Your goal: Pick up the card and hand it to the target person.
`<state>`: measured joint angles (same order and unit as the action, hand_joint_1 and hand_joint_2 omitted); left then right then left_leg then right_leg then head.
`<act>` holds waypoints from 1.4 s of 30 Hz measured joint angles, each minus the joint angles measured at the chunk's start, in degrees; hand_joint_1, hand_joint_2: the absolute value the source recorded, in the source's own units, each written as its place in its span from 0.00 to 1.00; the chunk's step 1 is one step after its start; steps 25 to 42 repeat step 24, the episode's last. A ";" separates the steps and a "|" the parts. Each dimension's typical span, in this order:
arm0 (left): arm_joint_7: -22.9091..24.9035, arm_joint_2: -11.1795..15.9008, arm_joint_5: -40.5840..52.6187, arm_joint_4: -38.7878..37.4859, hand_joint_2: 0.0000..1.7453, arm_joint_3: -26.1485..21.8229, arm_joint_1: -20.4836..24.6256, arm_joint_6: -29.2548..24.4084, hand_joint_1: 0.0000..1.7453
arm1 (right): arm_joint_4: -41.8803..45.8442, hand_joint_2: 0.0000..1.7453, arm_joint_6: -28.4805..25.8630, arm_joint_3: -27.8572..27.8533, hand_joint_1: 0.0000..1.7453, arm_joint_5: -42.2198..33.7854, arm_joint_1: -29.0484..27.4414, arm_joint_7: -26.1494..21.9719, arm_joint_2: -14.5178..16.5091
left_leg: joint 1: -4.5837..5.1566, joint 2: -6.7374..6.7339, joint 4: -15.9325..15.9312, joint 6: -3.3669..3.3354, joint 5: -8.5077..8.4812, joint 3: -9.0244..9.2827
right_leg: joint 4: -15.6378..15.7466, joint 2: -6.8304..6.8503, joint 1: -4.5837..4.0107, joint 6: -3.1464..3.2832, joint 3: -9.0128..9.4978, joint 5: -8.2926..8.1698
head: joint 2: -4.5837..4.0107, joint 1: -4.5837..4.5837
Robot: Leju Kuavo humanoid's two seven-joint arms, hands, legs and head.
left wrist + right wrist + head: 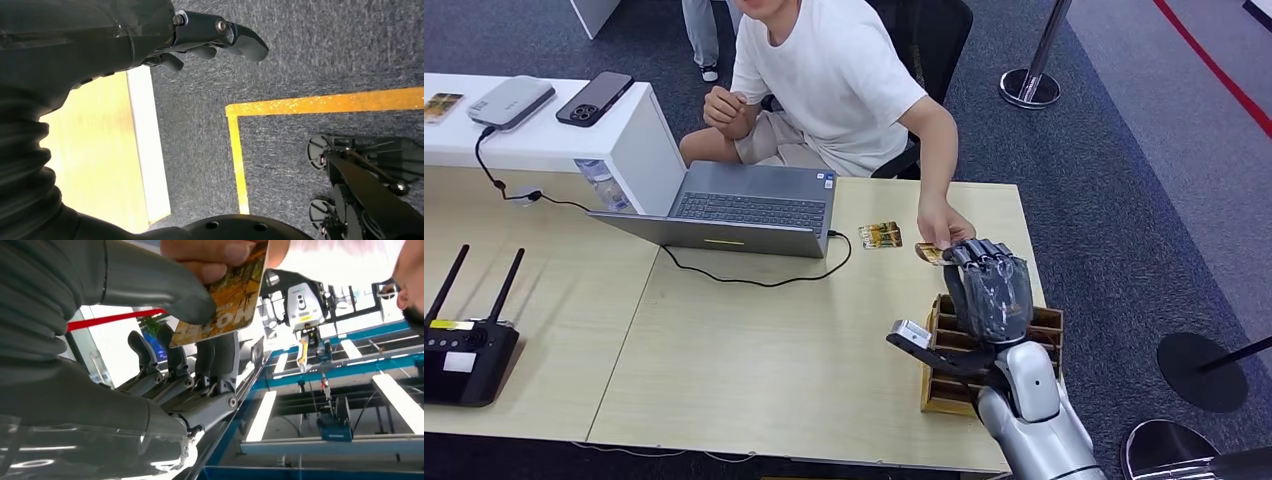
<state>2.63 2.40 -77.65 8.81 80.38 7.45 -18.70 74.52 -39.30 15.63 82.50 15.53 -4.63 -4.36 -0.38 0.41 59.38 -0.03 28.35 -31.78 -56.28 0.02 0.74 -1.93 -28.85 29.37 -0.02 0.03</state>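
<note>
A light wooden desk (754, 350) stands on grey carpet, carrying an open laptop (744, 212), a black router (464, 350) at its left edge and a wooden slotted card holder (944, 385) near the right edge. A second card (880, 235) lies flat on the desk just beside the laptop.

The handover looks nearly complete. The right hand (989, 290) is raised above the card holder with the card (931, 253) at its fingertips, and the seated person's hand (944, 222) has reached across and touches the same card. What seems left is for the robot to release and draw back.

The head view shows only a sliver of the card past the dark fingers, so the grip itself is hard to read there. The right wrist view makes it plain: the grey thumb (165, 290) presses the card (225, 300) against the fingers (220, 357), clamped on it, while the person's fingers (215, 257) pinch its far edge.

The left hand (210, 35), seen in the left wrist view, hangs over the carpet beside the desk edge, its fingers loosely curled and holding nothing.
</note>
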 joint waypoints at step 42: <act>0.53 -0.02 -0.11 0.00 0.00 1.43 0.11 -1.83 0.00 | -17.31 1.00 -0.15 2.07 0.00 1.97 9.88 1.20 4.92 | 0.00 0.09 0.01 0.01 -0.03 -0.05 | -0.05 0.06 0.00 0.00 -0.03 0.00 | 0.00 -0.01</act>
